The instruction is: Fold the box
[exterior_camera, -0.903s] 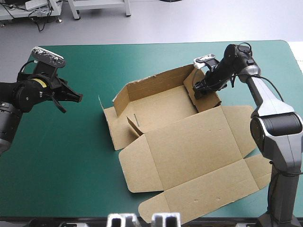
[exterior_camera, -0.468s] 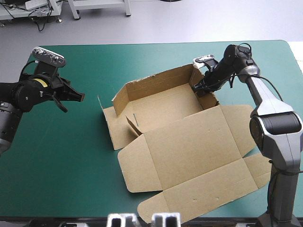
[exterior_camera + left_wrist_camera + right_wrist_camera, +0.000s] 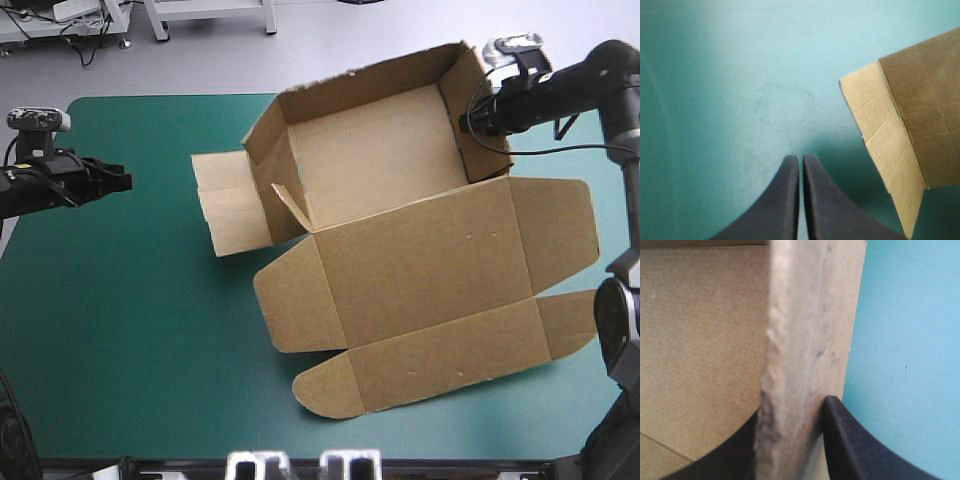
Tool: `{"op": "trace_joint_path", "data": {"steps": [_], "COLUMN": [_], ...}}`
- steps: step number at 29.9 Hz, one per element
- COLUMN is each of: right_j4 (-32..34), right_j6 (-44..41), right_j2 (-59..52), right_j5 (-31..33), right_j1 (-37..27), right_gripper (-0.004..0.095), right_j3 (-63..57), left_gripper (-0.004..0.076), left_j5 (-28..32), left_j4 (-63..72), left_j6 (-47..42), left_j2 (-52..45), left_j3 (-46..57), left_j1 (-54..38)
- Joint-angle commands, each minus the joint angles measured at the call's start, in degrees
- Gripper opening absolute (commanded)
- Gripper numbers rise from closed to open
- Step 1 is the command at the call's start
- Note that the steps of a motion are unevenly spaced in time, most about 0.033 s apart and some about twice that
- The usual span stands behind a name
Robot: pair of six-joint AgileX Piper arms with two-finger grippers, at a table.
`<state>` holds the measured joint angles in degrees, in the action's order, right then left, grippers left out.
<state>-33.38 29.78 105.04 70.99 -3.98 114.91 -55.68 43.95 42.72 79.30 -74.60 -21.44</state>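
Pinching the right wall (image 3: 488, 160) of the box (image 3: 420, 270) at the table's (image 3: 120, 330) 1 o'clock, the right gripper (image 3: 476, 117) is the farther one, while the left gripper (image 3: 124, 183), its fingers (image 3: 782, 200) pressed together, hangs at 9 o'clock, apart from the side flap (image 3: 225, 205).

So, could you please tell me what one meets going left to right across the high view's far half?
left gripper → box's flat side flap → box's raised tray → right gripper, shut on the tray's right wall.
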Motion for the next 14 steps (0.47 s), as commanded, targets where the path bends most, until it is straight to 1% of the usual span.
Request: {"op": "trace_joint_path", "data": {"steps": [1, 5, 8, 9, 10, 11, 12, 14], "right_j4": [-9.5, -11.4, -12.7, -13.1, -13.6, -14.0, -14.2, -14.5], "right_j6": [1.3, 1.5, 1.6, 1.6, 1.7, 1.9, 1.9, 2.0], "right_j2": [-7.2, -10.2, -11.7, -11.8, -12.0, -12.0, -12.0, -12.0], "right_j5": [1.0, 1.0, 1.0, 1.0, 1.0, 1.0, 1.0, 1.0], "right_j1": [-2.5, -3.5, -3.5, -3.5, -3.5, -3.5, -3.5, -3.5], "right_gripper": [-0.0024, -0.0025, -0.0024, -0.0024, -0.0024, -0.0024, -0.0024, -0.0024], "right_j3": [2.0, 2.0, 2.0, 2.0, 2.0, 2.0, 2.0, 2.0], "left_gripper": [0.0012, 0.0012, 0.0015, 0.0021, 0.0035, 0.0058, 0.0091, 0.0166], "left_j5": [-2.9, -3.5, -8.8, -11.9, -16.1, -19.1, -18.9, -18.9], "left_j4": [13.5, 17.8, 26.5, 30.4, 33.9, 38.5, 40.4, 40.6], "left_j6": [6.3, 9.0, 12.8, 14.5, 15.9, 17.5, 16.3, 16.7], "left_j2": [2.4, 7.5, 12.1, 13.8, 15.5, 17.1, 17.7, 18.6], "left_j3": [-1.5, -1.5, -1.5, -1.5, -1.5, -1.5, -0.9, -0.7], "left_j1": [-2.8, -2.7, -2.7, -2.7, -2.6, -2.5, -1.6, 0.5]}}
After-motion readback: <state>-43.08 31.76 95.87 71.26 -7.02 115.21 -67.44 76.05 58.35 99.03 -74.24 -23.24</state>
